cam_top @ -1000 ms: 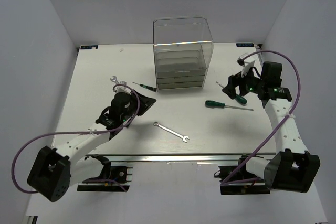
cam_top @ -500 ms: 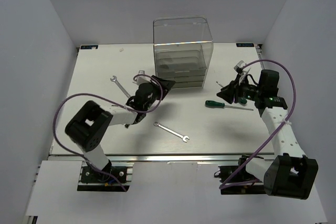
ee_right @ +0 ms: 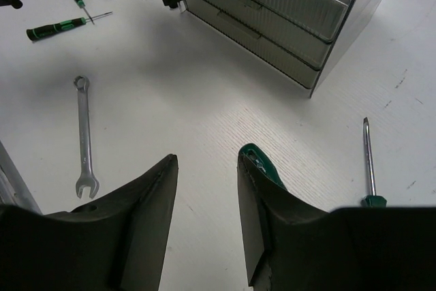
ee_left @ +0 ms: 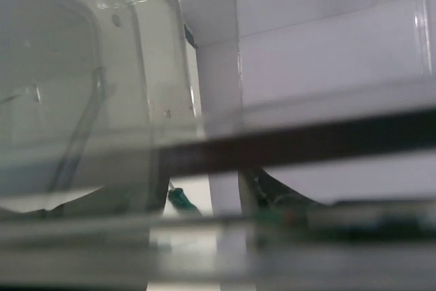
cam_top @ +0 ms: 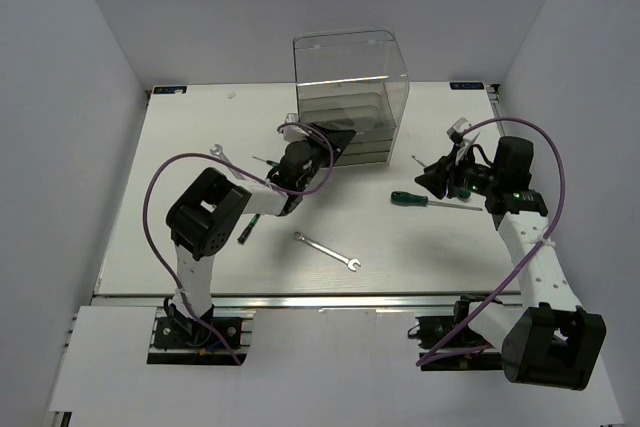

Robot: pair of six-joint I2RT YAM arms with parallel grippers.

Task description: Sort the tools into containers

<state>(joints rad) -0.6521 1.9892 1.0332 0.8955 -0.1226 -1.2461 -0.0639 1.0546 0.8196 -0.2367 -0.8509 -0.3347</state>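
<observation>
The right gripper (ee_right: 206,155) is seen in its wrist view with its jaws partly apart. Only bare table (ee_right: 204,100) shows in the gap, so nothing is gripped. Just past the finger at the right of that frame, the green end of a screwdriver (ee_right: 257,163) handle is seen, with the rest hidden under the finger.

In the top view this screwdriver lies right of centre, just below the gripper. Its long axis runs almost left to right, with the handle to the left and the thin shaft pointing right and slightly down.

It is judged to be light and stiff. The rounded handle may roll if nudged, and the smooth shaft would likely slip in a pinch. It is best taken across the handle near its middle, with the jaws set square to the long axis.

A smaller screwdriver (ee_right: 368,158) lies at the right of the wrist frame, tip up and handle down. A wrench (ee_right: 83,134) lies at the left, standing roughly upright in the frame. The drawers (ee_right: 272,28) fill the upper middle, inside the clear box (cam_top: 350,77).

The left gripper (cam_top: 330,142) is held at the drawer fronts. Its own view is blurred by plastic, but it is about half open and closing.
</observation>
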